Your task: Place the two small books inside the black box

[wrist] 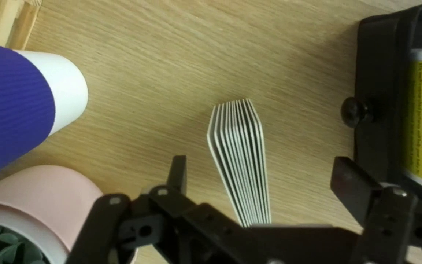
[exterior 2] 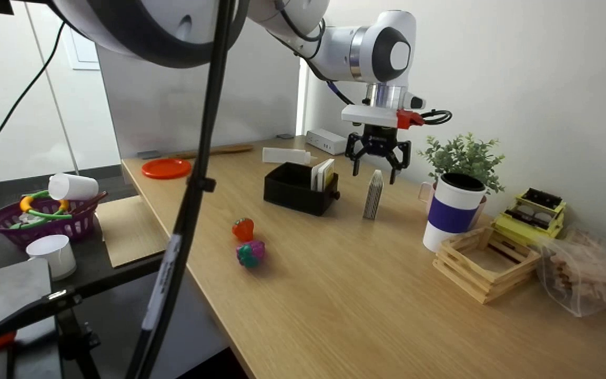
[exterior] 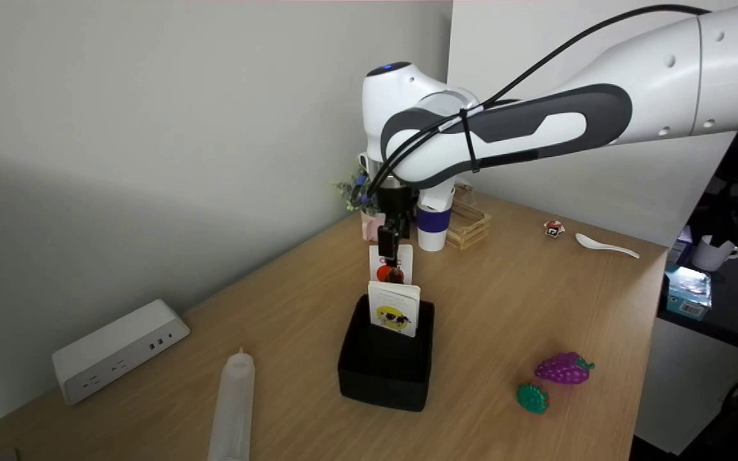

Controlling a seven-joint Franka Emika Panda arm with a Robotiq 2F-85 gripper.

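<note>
One in, one to go.
My pincer (exterior 2: 374, 174) is spread, pinching nothing, over or around the top of the red-and-white book (exterior 2: 373, 196) (can't tell which), upright on the surface (exterior: 491, 314) toward the corner with the cup (exterior 2: 447, 213) and pot (wrist: 50, 194). I'd drop straight, straddling both covers, wary of the knob (wrist: 353, 112) on the black box (exterior 2: 292, 197). Page edges fan out, so a gentle squeeze; it may twist. Lift high before crossing. The black box sits between the wall-side and long free edges; the white book (exterior: 394, 310) stands inside at the knob end, so I'd set this one beyond it. Pot holds a plant (exterior 2: 461, 158); cup's contents, can't tell. Beyond the free edge, a purple basket (exterior 2: 11, 231) carries a mug (exterior 2: 74, 187) and ring (exterior 2: 45, 215).
</note>
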